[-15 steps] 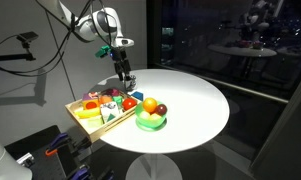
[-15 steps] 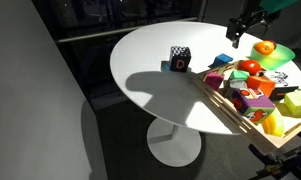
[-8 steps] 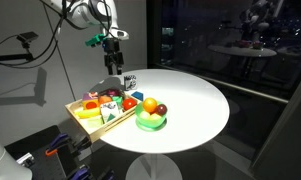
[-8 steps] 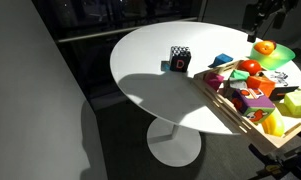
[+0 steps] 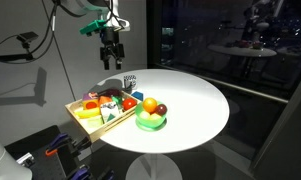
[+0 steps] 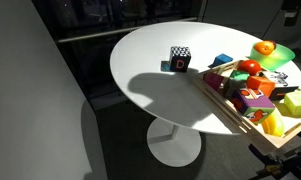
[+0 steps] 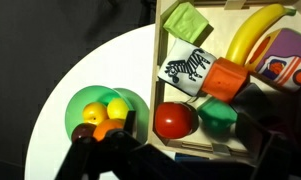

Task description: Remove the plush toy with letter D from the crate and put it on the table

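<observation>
**Wrapping up: the D cube is out of the crate**

The black plush cube with a letter D on its side (image 6: 179, 59) stands upright on the round white tabletop (image 6: 150, 95). It is outside the wooden crate of bright toy blocks (image 6: 230, 104) and close to the crate's corner, though not touching it. The end effector (image 5: 111, 50) hangs high above that corner. In the wrist view its jaws are spread with nothing between them. By these pictures the task's main work looks done, with at most a retreat of the arm left.

The cube has bare tabletop all round it and sits well in from the rim, so it seems in no danger of tipping off. The crate and a green bowl of fruit (image 5: 150, 125) crowd one side. The rest of the tabletop is open, and the air above the cube is free.
</observation>
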